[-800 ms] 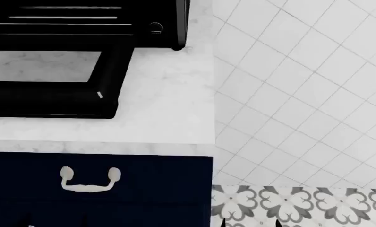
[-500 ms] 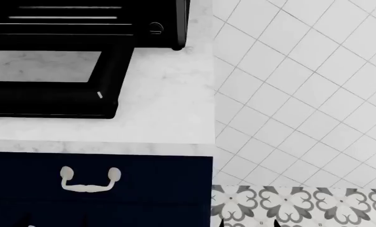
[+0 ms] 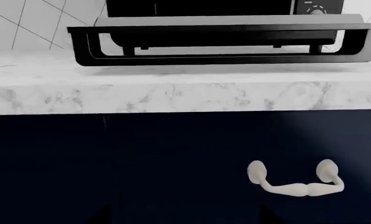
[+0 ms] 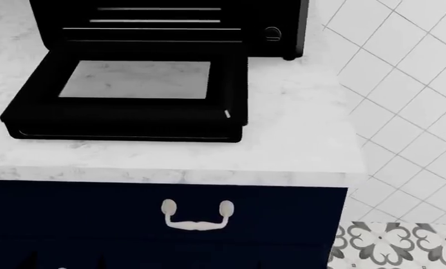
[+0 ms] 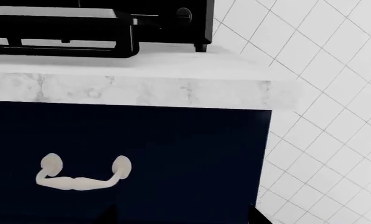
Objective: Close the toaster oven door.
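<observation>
The toaster oven (image 4: pixel 171 22) stands at the back of the marble counter, with wire racks showing inside and a knob (image 4: pixel 272 33) on its right panel. The toaster oven door (image 4: pixel 133 115) lies open and flat on the counter, glass window up, with its bar handle (image 4: pixel 126 133) toward the counter's front edge. The door also shows edge-on in the left wrist view (image 3: pixel 223 32) and the right wrist view (image 5: pixel 61 23). My left gripper (image 3: pixel 185 219) and right gripper (image 5: pixel 182 217) hang low in front of the dark blue drawer. Only their dark, widely spread fingertips show, with nothing between them.
The marble counter (image 4: pixel 298 140) ends at its right edge against a white tiled wall (image 4: pixel 402 84). Below it is a dark blue drawer front (image 4: pixel 283 224) with a cream handle (image 4: pixel 196 216). Patterned floor tiles (image 4: pixel 395 246) show at the lower right.
The head view has swung left, so the oven, door and drawer handle now sit further right in it and the whole door shows. The door still lies open.
</observation>
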